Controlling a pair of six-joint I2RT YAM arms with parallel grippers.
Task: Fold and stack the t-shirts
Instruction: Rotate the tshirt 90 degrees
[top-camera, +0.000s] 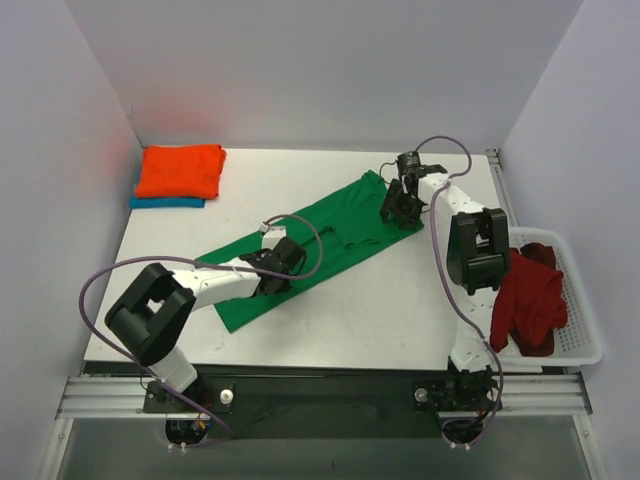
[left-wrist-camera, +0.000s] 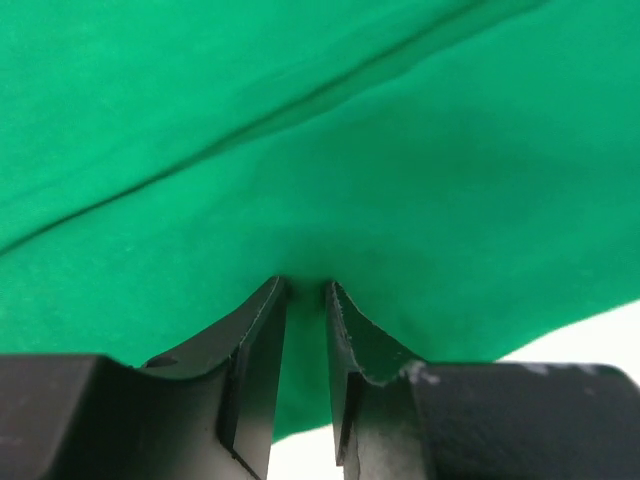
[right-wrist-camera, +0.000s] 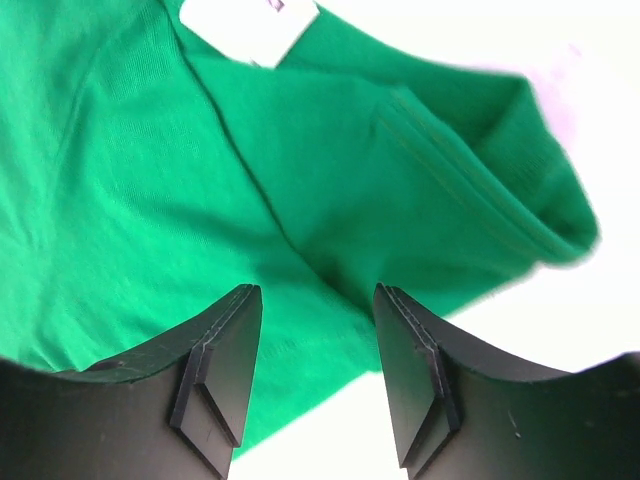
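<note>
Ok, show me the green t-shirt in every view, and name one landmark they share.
Top external: the green t-shirt lies spread diagonally across the middle of the table.
Left wrist: the green t-shirt fills almost the whole picture.
Right wrist: it covers the left and centre, a folded edge at right.
Shared landmark: the white table showing past the shirt's edge.

White table (top-camera: 400, 300) filling the centre, pale grey-lilac back wall (top-camera: 320, 70) at 12 o'clock, left wall (top-camera: 50, 180) at 9, right wall (top-camera: 590, 120) at 3; faint reddish glow at 10 o'clock; aluminium rail (top-camera: 100, 398) along 6 o'clock; white basket (top-camera: 585, 300) at 4 o'clock; soft, even light
</note>
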